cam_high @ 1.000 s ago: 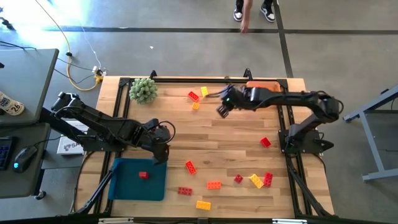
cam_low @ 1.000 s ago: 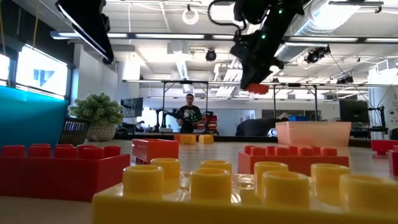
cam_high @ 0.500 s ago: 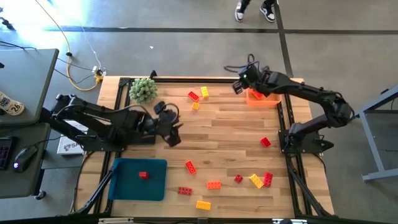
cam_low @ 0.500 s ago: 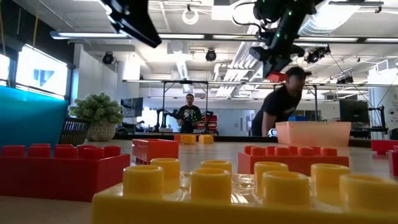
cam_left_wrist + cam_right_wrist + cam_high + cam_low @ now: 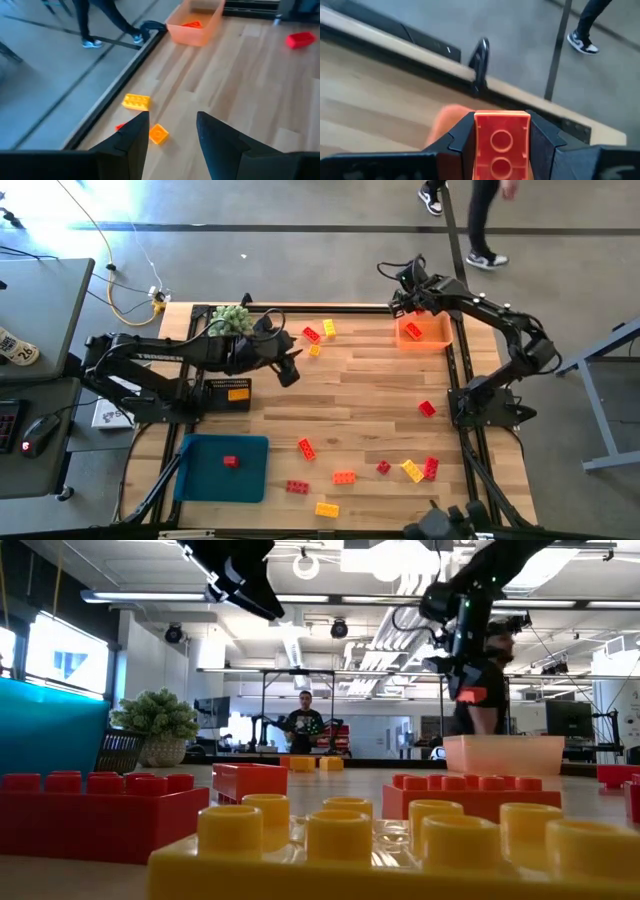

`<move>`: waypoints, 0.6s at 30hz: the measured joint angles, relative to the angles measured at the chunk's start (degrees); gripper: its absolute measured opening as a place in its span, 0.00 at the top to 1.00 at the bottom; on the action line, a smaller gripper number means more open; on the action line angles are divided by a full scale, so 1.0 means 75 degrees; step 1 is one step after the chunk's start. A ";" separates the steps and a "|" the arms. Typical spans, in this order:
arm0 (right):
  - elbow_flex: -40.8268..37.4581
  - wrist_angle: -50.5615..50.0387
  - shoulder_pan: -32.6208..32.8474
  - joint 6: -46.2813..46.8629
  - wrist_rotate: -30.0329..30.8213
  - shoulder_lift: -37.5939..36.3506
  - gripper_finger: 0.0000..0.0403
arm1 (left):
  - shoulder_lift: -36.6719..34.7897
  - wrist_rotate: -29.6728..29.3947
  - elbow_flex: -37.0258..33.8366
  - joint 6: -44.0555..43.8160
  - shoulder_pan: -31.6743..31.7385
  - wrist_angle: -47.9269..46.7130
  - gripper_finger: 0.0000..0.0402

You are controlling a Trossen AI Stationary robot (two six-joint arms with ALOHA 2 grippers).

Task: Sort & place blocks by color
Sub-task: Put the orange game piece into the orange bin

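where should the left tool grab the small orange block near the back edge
From above, across its two flat side faces. The small orange block lies flat, studs up, apart from the yellow block, leaving room either side. The open left tool already hovers close by.

The person beside the bench is cut off by the high view's top edge; only legs, shoes and a hand show. In the right wrist view, the orange tray is blurred and mostly hidden behind the held orange block.
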 joint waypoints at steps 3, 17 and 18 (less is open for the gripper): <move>0.0000 -0.0208 -0.0177 -0.0077 0.0000 0.0277 0.72 | -0.0001 0.0540 0.0000 -0.0107 0.0115 0.0004 0.62; -0.0003 -0.1121 -0.0317 -0.0190 -0.0514 0.1245 0.72 | 0.0000 0.2203 0.0000 -0.0843 -0.0579 0.0270 0.62; -0.0003 -0.1156 -0.0317 -0.0192 -0.0517 0.1284 0.72 | 0.0002 0.2248 0.0000 -0.0895 -0.0656 0.0298 0.62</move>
